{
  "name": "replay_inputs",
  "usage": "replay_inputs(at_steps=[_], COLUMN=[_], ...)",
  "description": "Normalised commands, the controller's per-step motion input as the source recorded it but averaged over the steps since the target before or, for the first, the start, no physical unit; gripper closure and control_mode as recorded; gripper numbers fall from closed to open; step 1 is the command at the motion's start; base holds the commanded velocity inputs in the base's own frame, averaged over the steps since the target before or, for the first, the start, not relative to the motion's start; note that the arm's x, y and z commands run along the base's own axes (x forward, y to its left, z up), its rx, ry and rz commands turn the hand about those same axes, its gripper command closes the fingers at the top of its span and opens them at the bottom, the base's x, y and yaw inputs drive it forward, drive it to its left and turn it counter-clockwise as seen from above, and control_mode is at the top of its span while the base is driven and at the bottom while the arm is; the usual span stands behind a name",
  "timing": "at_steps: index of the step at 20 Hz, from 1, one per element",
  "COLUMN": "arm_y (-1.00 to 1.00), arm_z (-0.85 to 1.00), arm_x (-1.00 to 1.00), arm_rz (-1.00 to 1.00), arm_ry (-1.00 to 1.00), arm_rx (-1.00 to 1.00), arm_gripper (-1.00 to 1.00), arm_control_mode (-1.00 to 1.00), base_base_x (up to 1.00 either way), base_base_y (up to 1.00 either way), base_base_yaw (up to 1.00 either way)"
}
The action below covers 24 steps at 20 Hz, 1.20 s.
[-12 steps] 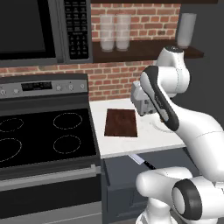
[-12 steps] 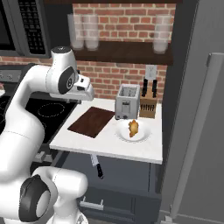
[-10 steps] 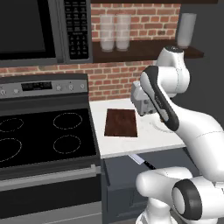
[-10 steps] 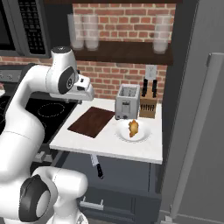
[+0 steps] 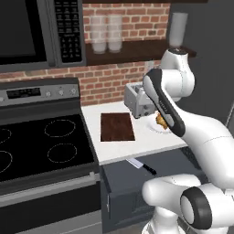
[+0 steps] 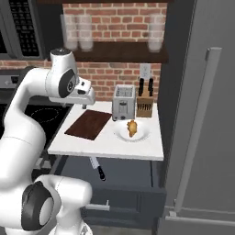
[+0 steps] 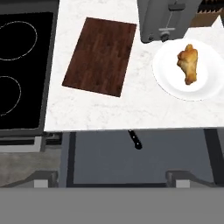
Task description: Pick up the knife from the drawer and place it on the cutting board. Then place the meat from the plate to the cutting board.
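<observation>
The knife (image 6: 97, 167) lies in the open drawer (image 6: 119, 181) below the counter edge. Its black handle (image 7: 135, 139) pokes out from under the counter while the blade is hidden there only in the hand view. The dark reddish-brown cutting board (image 7: 100, 54) lies bare on the white counter, left of the white plate (image 7: 205, 89) that carries the golden meat (image 7: 188, 64). My gripper (image 7: 112, 181) hangs high above the counter's front, open and empty, with the drawer straight below it. From the right base it shows as the gripper (image 6: 84, 105) over the board's (image 6: 88, 124) far left corner.
A silver toaster (image 6: 124, 102) and a knife block (image 6: 145, 103) stand at the back of the counter behind the plate (image 6: 142, 136). A black stove top (image 5: 36, 146) borders the counter on the left. A tall dark fridge (image 6: 206, 114) closes off the right side.
</observation>
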Motion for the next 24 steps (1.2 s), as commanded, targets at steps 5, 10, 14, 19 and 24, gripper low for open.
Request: replay_inputs(at_steps=[5,10,14,19,24], arm_y=[0.00,0.00,0.00,0.00,0.00], arm_z=[0.00,0.00,0.00,0.00,0.00], arm_x=[0.00,0.00,0.00,0.00,0.00], arm_rz=[0.00,0.00,0.00,0.00,0.00], arm_ry=[0.00,0.00,0.00,0.00,0.00], arm_rx=[0.00,0.00,0.00,0.00,0.00], arm_gripper=[-1.00,-1.00,-1.00,-1.00,-1.00], arm_control_mode=[1.00,1.00,1.00,1.00,1.00], base_base_x=[-0.68,-0.55,-0.41,-0.38,-0.23], base_base_y=[0.43,0.75,0.81,0.74,0.76], base_base_yaw=[-0.58,-0.57,-0.57,-0.62,-0.62])
